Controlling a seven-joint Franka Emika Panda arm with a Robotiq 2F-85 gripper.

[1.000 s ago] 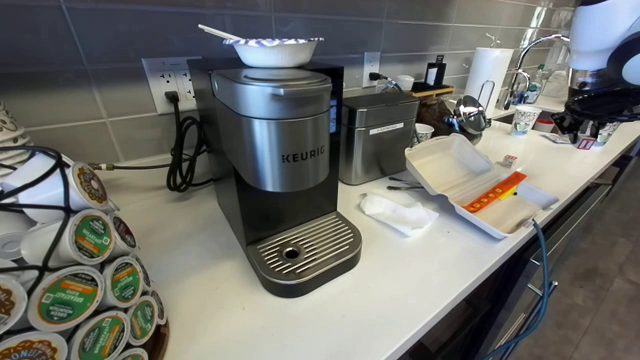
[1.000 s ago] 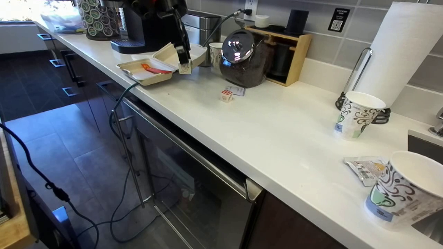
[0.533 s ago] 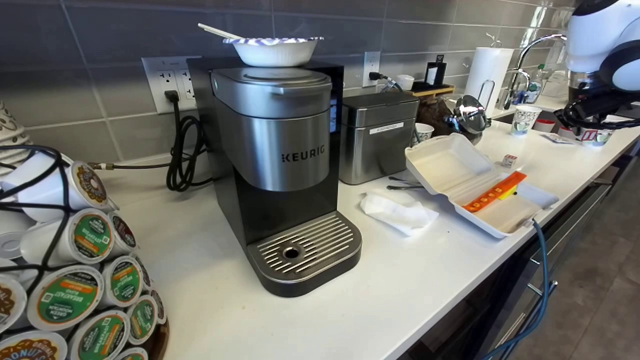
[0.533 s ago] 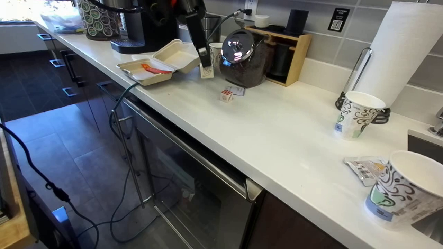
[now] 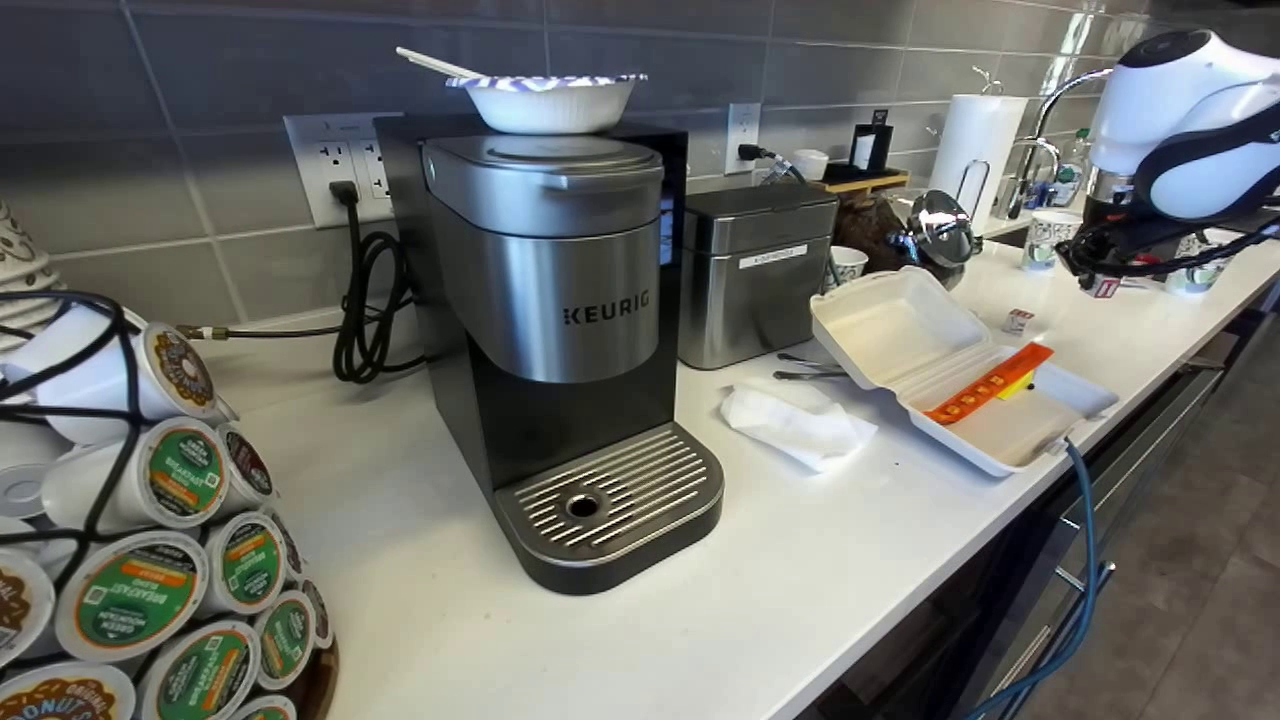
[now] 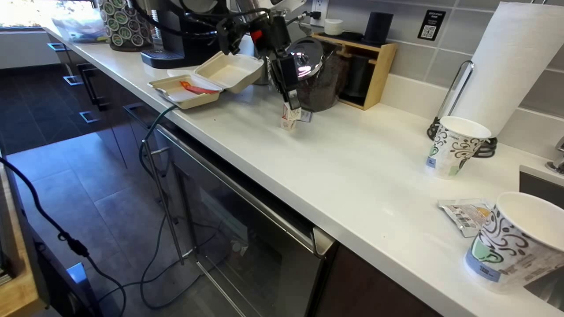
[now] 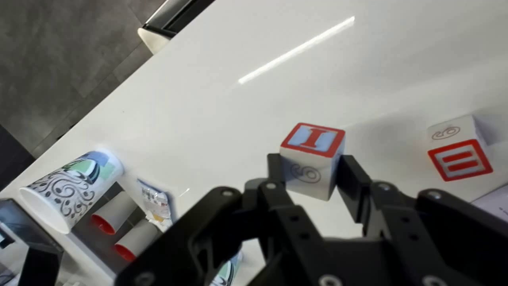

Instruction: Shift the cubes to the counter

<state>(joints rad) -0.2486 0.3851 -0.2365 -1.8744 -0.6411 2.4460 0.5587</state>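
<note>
Over the desk (image 7: pixel 206 131), the tool (image 7: pixel 312 169) has the I-cube (image 7: pixel 309 141) pinched across two opp. sides, its red-framed letter & outlined "6" left bare in the wrist view. Prob. clear of the surface, tho exact ht. is hard to judge. A 2nd cube (image 7: pixel 460 149) sits on the desk, apart from it, w/ a flat card (image 7: pixel 494 204) just beside; in an exterior view the I-cube (image 6: pixel 292 113) overlaps the top of the 2nd cube, prob. just line of sight.

Handling, best guess: v. light, stiff, wood or sim., no give when squeezed, so low-to-mod. force shd do. Hard to break. Printed faces may be a bit slick, & the I-cube looks slightly askew in the tool, so it cd pivot if it clips the 2nd cube or lands edge-first. Best hold: two opp. flat sides, mid-face, contact square; avoid corners & edges. Same for the 2nd cube, coming in from whichever sides keep the tool off the flat card.
</note>
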